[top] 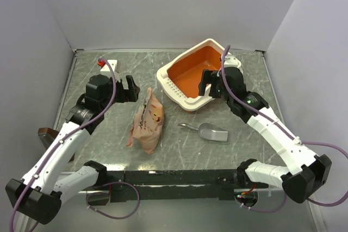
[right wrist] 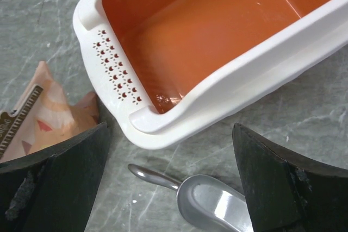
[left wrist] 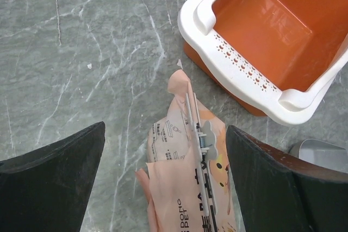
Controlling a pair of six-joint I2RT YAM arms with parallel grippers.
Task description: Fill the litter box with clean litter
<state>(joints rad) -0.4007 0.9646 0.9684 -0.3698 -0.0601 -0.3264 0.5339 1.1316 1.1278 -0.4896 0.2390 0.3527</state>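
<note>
Plain pale walls point(top: 163, 9) enclose a grey marbled table point(top: 185, 153) on three sides.

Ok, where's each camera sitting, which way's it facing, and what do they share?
Top external: above and behind the robot, facing down on the table; both arms, left claw and right claw show.
Left wrist: on the left arm, facing down at the bag; its black fingers show.
Right wrist: on the right arm, facing down at the litter box; its black fingers show.
Shared: both wrist views catch litter box, bag and scoop.
</note>
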